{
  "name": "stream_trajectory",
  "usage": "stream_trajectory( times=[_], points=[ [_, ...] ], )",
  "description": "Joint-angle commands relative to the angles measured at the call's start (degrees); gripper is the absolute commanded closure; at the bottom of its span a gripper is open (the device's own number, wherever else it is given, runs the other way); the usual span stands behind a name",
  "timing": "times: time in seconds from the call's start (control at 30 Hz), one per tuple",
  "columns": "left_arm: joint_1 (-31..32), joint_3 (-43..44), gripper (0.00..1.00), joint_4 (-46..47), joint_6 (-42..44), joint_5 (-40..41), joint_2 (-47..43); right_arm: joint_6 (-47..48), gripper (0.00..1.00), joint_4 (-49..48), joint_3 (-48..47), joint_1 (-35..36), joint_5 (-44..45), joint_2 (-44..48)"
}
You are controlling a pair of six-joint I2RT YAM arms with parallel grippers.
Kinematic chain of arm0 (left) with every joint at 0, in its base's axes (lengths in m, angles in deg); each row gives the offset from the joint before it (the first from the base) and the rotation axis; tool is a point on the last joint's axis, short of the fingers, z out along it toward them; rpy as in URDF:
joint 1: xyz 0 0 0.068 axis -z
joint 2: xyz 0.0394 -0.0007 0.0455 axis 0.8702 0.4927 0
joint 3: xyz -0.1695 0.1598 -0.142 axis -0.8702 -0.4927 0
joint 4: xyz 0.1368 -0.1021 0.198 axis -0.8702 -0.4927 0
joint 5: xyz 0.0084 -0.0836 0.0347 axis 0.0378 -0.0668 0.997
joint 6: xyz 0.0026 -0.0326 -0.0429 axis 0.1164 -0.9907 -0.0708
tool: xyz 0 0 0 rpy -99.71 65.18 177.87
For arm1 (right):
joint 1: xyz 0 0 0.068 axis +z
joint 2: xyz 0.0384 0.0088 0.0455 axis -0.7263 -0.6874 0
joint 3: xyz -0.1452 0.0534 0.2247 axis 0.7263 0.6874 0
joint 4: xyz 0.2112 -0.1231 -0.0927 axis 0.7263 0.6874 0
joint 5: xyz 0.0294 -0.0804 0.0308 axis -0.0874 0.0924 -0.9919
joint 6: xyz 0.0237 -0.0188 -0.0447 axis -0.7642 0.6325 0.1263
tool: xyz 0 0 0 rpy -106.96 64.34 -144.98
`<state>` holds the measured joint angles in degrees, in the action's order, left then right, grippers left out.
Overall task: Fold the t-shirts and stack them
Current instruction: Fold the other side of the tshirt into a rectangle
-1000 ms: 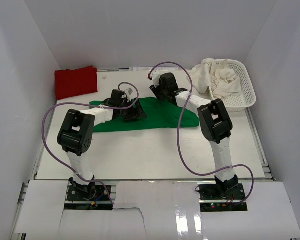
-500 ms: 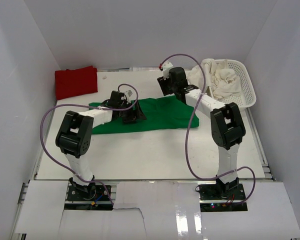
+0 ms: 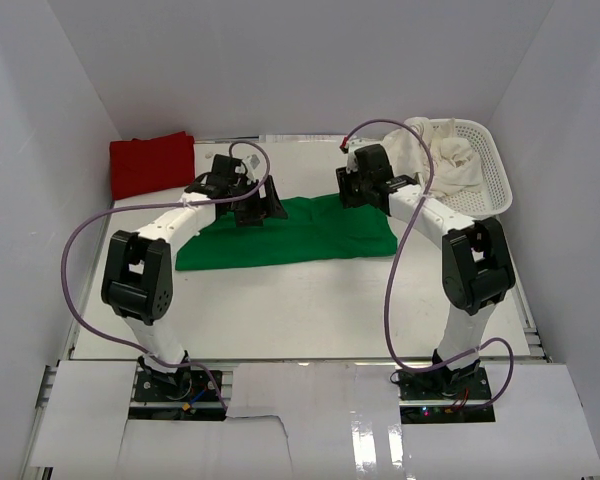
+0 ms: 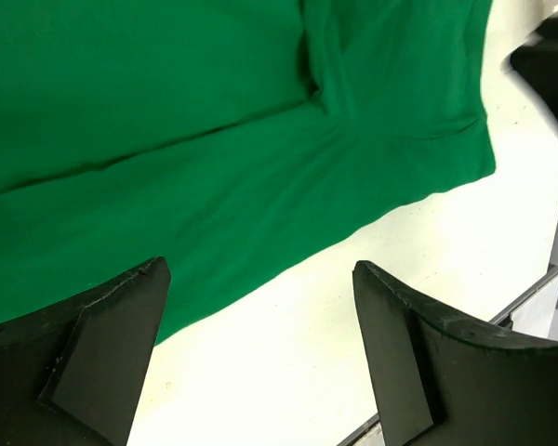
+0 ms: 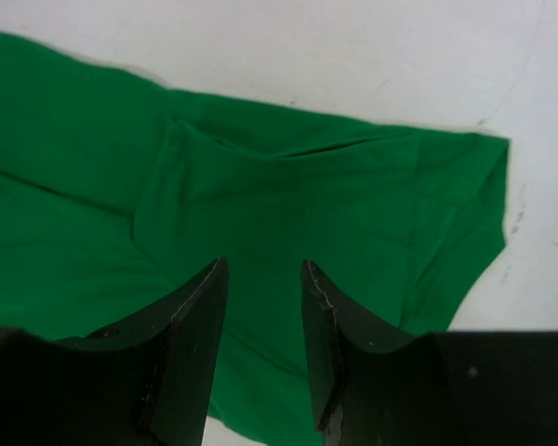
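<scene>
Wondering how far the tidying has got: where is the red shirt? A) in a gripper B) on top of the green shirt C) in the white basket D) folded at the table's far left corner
D: the red shirt lies folded at the far left corner, apart from the green shirt and the basket.

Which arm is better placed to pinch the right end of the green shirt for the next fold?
Right, probably. The right fingers hang part open just over that end of the green shirt; the left fingers, wide open, are over its far edge towards the left end.
</scene>
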<state>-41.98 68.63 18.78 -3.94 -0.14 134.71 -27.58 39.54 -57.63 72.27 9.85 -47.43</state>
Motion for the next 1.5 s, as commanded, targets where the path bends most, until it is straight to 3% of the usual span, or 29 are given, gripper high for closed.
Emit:
stream_trajectory(
  times=[0.0,0.17,0.37,0.5,0.93,1.3,1.47],
  points=[
    [-1.7,3.0,0.09,-4.4,3.0,1.8,-4.7,-3.9,0.57,0.7,0.9,0.1,-4.5,-0.1],
    [-10.0,1.6,0.09,-5.2,3.2,-6.3,-4.3,-4.4,0.57,-0.3,-2.8,0.1,-7.1,-5.6],
    [-13.0,-0.8,0.09,-6.4,5.9,-3.9,-7.5,-3.9,0.57,-0.4,-8.9,0.1,-7.7,-14.1],
    [-13.7,-1.6,0.09,-6.6,5.7,-0.3,-8.7,-3.6,0.56,-0.5,-12.5,0.1,-7.2,-16.8],
    [-13.8,-0.9,0.09,-5.8,4.9,-0.3,-7.7,-2.6,0.55,-2.2,-14.9,0.2,-6.6,-18.3],
    [-13.8,-0.4,0.09,-5.9,6.3,1.4,-6.2,-1.8,0.54,1.3,-22.5,0.1,-6.1,-25.8],
    [-13.8,0.3,0.09,-5.8,7.1,2.9,-4.8,-1.1,0.55,0.1,-18.5,0.1,-4.6,-20.0]
  ],
)
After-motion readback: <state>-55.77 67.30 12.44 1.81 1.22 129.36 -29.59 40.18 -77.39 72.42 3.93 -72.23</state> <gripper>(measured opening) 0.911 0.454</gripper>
